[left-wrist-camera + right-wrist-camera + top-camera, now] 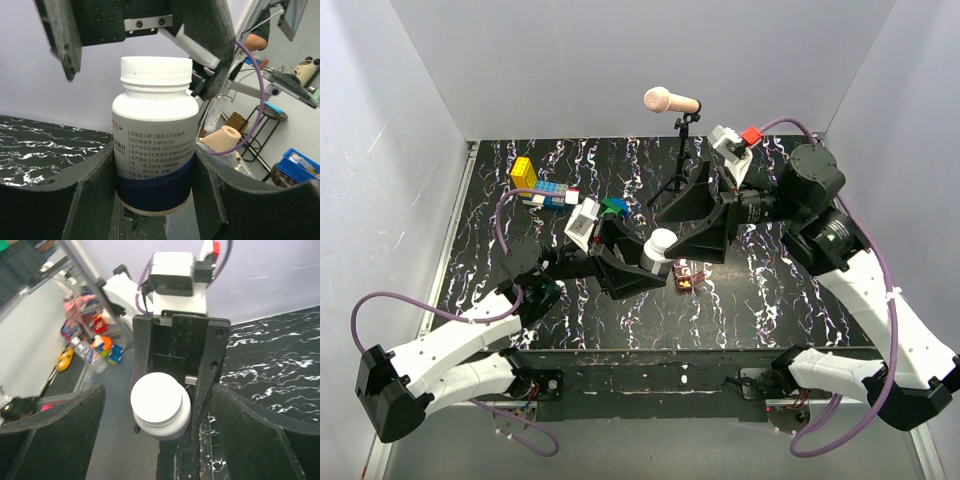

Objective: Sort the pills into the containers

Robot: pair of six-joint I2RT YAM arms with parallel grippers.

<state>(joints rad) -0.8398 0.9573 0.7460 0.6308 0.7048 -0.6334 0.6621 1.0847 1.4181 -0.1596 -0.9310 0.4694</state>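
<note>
A white pill bottle (661, 250) with a white screw cap and a blue band is held upright above the table. My left gripper (642, 266) is shut on its lower body; the left wrist view shows the bottle (155, 125) between both fingers (85, 200). My right gripper (674, 230) is open, its fingers standing apart on either side of the cap (156, 399), not touching it. The small reddish-brown pill box (685, 276) lies on the table just right of the bottle, partly hidden by the grippers.
Yellow, blue and green toy blocks (538, 186) sit at the back left of the black marbled table (800, 310). A green block (614, 207) lies near the left wrist. A pink microphone (670, 100) on a tripod stands at the back centre.
</note>
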